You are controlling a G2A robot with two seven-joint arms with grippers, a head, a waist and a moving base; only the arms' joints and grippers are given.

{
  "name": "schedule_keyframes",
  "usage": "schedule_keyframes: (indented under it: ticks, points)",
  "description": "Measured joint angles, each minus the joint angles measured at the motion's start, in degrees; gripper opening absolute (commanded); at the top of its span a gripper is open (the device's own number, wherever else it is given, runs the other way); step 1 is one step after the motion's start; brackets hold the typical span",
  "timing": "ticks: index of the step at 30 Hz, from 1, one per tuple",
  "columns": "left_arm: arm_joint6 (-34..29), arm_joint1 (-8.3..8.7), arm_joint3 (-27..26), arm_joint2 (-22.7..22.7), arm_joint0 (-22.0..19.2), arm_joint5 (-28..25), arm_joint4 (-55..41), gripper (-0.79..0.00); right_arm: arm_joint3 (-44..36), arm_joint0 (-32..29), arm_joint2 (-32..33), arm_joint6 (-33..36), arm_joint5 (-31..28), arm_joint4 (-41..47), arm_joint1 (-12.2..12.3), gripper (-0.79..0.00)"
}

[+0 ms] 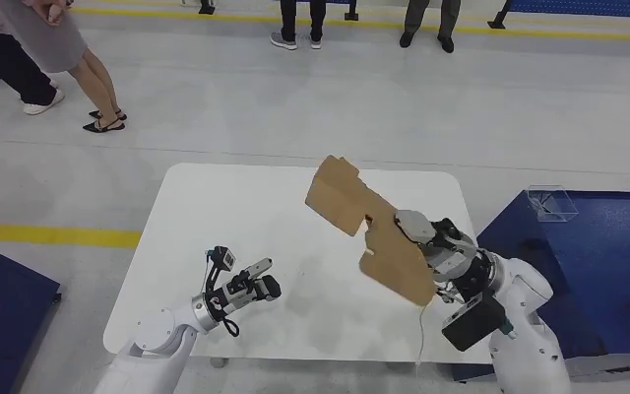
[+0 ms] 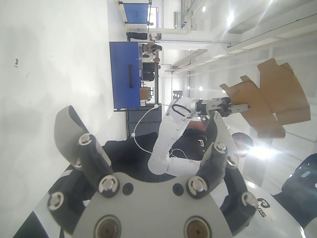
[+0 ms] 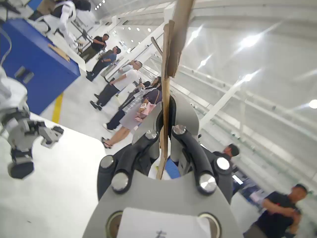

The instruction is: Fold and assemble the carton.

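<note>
A flat brown carton (image 1: 369, 227) is held up in the air above the right half of the white table (image 1: 197, 207), tilted, with its flaps unfolded. My right gripper (image 1: 423, 241) is shut on the carton's lower edge; in the right wrist view the cardboard sheet (image 3: 166, 92) runs edge-on between the two fingers. From the left wrist view the carton (image 2: 272, 100) hangs far off with the right gripper (image 2: 241, 108) clamped on it. My left gripper (image 1: 258, 279) is well above the table's front left part, open and holding nothing, its fingers (image 2: 74, 130) spread wide.
A blue cabinet (image 1: 581, 246) stands just right of the table, with a clear plastic piece (image 1: 551, 202) on top. Yellow floor lines run left of the table and along the far side. Several people stand in the background.
</note>
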Motion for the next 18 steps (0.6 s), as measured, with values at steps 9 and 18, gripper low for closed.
schedule_keyframes:
  ticks: [9,18]
  points:
    - [0.0,0.0,0.0,0.0,0.0,0.0,0.0,0.0,2.02,-0.6,-4.21,-5.28,19.97,-16.05,0.63,-0.785]
    - [0.0,0.0,0.0,0.0,0.0,0.0,0.0,0.0,9.91,3.41,-3.35,2.98,-9.84,19.02,0.46,-0.785]
